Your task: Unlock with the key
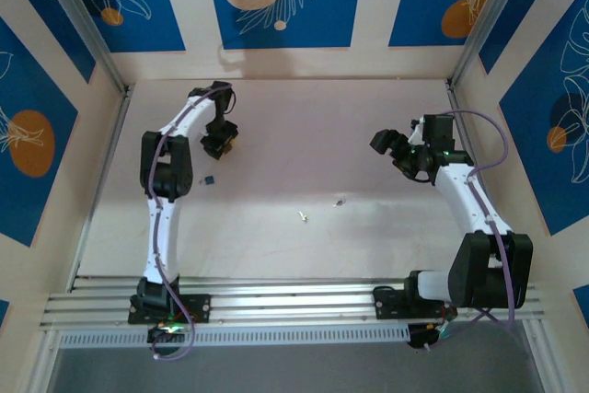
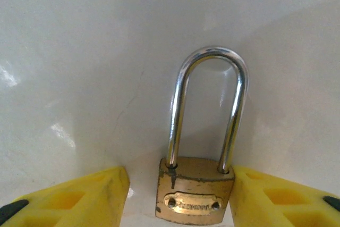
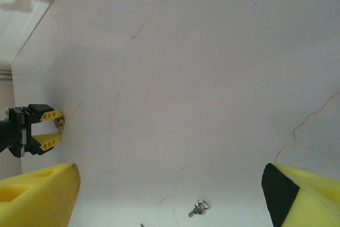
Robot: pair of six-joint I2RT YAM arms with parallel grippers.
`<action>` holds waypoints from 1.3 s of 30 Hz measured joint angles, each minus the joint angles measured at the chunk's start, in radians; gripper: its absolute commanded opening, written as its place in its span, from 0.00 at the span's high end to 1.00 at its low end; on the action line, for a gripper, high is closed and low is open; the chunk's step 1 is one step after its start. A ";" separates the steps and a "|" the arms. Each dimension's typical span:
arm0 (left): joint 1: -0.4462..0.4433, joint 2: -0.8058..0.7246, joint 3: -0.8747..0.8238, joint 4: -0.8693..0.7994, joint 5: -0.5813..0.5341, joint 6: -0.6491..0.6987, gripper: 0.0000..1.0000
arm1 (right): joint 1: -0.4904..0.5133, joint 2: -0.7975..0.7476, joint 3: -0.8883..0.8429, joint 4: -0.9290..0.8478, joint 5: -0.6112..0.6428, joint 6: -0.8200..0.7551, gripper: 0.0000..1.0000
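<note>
Brass padlock (image 2: 194, 198) being straddled by left gripper (image 2: 180, 178), jaws half-wide, unclamped, right gripper (image 3: 170, 184) being held wide, key (image 3: 197, 207) lying on tabletop (image 1: 276, 154)

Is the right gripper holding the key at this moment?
No, the key lies loose on the table, apart from the right gripper, whose jaws stand wide open.

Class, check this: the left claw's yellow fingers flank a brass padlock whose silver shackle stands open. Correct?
No. The left wrist view shows the silver shackle closed, both legs seated in the brass padlock; the yellow fingers of the left claw do flank it.
</note>
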 measured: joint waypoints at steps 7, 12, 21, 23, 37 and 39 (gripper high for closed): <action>-0.017 -0.064 -0.111 0.059 0.006 0.026 0.45 | 0.000 -0.033 -0.016 -0.002 -0.007 0.000 0.10; -0.032 -0.092 -0.159 0.074 0.002 0.038 0.45 | 0.001 -0.063 -0.028 -0.007 -0.010 0.001 0.10; -0.036 -0.056 -0.056 -0.012 -0.010 0.165 0.33 | 0.001 -0.083 -0.032 -0.027 -0.011 0.000 0.09; -0.036 -0.037 0.003 -0.037 -0.019 0.222 0.29 | 0.000 -0.085 -0.033 -0.033 -0.011 0.000 0.08; -0.028 0.111 0.214 -0.099 -0.035 0.578 0.23 | 0.000 -0.087 -0.037 -0.035 -0.010 0.000 0.07; -0.028 0.114 0.218 -0.101 -0.042 0.596 0.24 | 0.000 -0.088 -0.037 -0.039 -0.010 0.000 0.06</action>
